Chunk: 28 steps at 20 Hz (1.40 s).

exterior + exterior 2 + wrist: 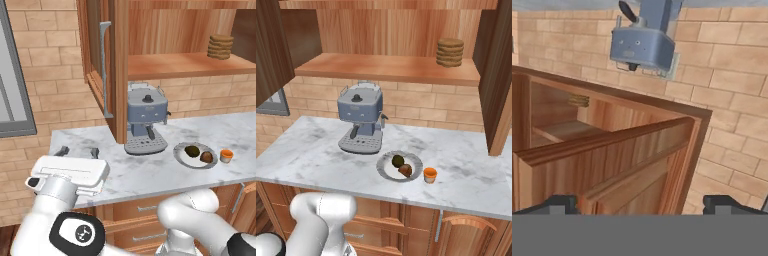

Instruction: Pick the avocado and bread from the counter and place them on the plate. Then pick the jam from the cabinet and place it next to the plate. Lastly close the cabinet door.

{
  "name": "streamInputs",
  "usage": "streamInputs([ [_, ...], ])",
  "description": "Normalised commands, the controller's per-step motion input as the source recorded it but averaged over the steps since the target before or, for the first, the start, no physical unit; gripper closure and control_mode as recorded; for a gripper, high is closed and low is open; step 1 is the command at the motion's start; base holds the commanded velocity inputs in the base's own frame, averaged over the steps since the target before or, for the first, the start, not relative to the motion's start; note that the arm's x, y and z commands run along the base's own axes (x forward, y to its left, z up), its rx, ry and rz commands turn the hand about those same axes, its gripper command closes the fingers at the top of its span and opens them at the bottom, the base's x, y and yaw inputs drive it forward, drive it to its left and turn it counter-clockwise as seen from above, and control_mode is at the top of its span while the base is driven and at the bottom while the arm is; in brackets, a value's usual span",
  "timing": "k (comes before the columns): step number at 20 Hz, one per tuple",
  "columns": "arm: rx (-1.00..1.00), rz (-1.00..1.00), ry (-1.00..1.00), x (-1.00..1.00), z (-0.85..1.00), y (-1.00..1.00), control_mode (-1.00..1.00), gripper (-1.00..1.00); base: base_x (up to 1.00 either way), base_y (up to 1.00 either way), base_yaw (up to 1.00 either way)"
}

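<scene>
The gripper (77,150) stands wide open and holds nothing. It sits low at the left of the counter (150,172), below the open left door (102,75) of the cabinet. In the hand view its two tips frame the door's edge (619,150) from beneath, apart from it.

Out on the counter the plate (415,162) carries the avocado (398,160) and the bread (405,170), touching each other, with the jam (430,175) just beside the plate's right rim. A coffee machine (360,117) stands behind, to the left.

Judging by this, the placing steps are done and closing the cabinet is in hand. The next move likely calls for bringing the fingers against the door's outer face and sweeping it shut; the right door (501,75) also hangs open.
</scene>
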Motion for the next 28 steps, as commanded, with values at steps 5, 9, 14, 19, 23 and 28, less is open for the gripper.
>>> streamInputs([
  [5, 0.00, -0.01, 0.00, 0.44, 0.18, 0.00, -1.00, -1.00, 0.00, 0.00, 0.00],
  [9, 0.00, -0.09, 0.00, 0.31, 0.25, 0.00, -1.00, -1.00, 0.00, 0.00, 0.00],
  [14, 0.00, -0.22, 0.00, 0.37, 0.33, 0.00, -1.00, -1.00, 0.00, 0.00, 0.00],
  [19, 0.00, -0.18, 0.00, 0.20, 0.25, -0.05, -1.00, -1.00, 0.00, 0.00, 0.00],
  [23, 0.00, -0.13, -0.05, 0.00, 0.05, -0.34, -1.00, -1.00, 0.00, 0.00, 0.00],
  [28, 0.00, -0.12, -0.09, 0.00, 0.14, -0.55, -1.00, -1.00, 0.00, 0.00, 0.00],
])
